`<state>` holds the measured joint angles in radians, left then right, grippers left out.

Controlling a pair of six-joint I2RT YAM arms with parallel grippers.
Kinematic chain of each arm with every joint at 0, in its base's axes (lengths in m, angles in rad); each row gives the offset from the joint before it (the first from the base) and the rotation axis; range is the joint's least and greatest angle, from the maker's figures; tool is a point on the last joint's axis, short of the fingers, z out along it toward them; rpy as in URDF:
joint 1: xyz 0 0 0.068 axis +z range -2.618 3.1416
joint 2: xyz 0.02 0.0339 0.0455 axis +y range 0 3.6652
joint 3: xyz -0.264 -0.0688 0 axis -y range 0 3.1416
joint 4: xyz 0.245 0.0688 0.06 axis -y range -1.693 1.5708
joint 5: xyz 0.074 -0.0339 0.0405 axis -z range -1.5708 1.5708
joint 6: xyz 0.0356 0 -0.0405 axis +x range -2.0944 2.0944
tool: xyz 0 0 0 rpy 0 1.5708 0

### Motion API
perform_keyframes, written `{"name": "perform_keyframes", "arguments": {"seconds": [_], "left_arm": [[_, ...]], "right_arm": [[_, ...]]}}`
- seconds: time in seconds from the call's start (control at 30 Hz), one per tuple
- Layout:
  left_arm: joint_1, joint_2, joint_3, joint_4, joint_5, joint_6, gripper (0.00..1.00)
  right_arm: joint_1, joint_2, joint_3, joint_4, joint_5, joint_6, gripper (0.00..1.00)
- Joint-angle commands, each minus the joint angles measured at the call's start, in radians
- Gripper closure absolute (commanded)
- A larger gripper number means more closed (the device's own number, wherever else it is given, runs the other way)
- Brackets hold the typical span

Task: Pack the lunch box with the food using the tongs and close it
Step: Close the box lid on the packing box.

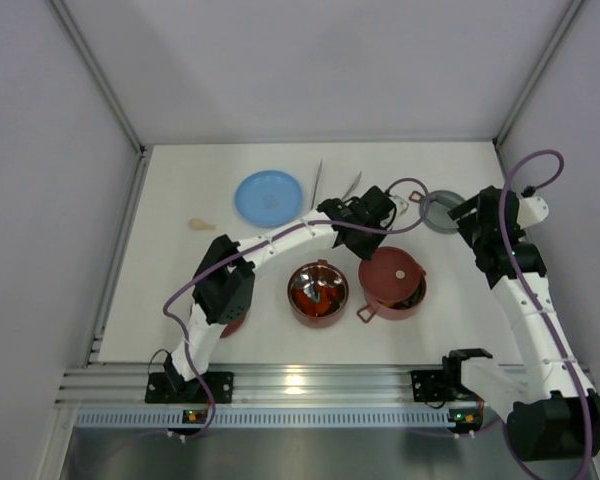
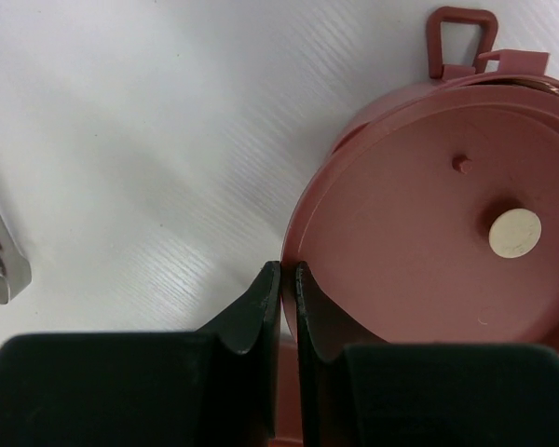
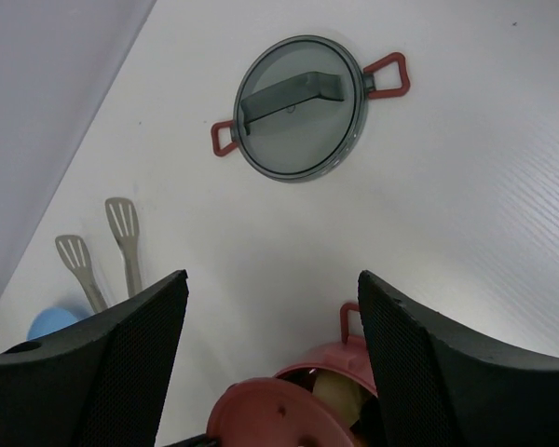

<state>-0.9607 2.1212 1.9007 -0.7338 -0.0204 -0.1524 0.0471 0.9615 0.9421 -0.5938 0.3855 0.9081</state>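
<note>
Left end effector point(image 2: 287, 270) clamped on flat maroon disc lid point(image 2: 429, 242), rim at 9 o'clock, likely to seat it on dusty-red bowl point(image 1: 405, 308); right end effector point(image 3: 272, 279) apart, empty.

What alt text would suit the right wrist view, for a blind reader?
A grey lid with red handles lies on a white table. Nearer, the right gripper, jaws open, hangs off to the side of a red bowl partly covered by a maroon disc; tongs lie left.
</note>
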Motion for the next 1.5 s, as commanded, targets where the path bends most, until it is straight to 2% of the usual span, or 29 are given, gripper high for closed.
{"name": "perform_keyframes", "arguments": {"seconds": [0.0, 1.03, 1.33, 1.47], "left_arm": [[-0.01, 0.035, 0.049, 0.022, -0.007, -0.016, 1.0], [-0.069, 0.105, 0.113, -0.007, -0.05, -0.027, 1.0], [-0.07, 0.108, 0.112, -0.053, -0.159, -0.039, 1.0], [-0.07, 0.126, 0.12, -0.073, -0.162, -0.042, 1.0]], "right_arm": [[-0.012, -0.041, 0.003, -0.024, -0.036, -0.04, 0.27], [-0.012, -0.104, -0.042, -0.044, -0.105, -0.071, 0.27], [-0.01, -0.113, -0.052, -0.041, -0.144, -0.081, 0.27], [-0.01, -0.115, -0.055, -0.047, -0.178, -0.1, 0.28]]}}
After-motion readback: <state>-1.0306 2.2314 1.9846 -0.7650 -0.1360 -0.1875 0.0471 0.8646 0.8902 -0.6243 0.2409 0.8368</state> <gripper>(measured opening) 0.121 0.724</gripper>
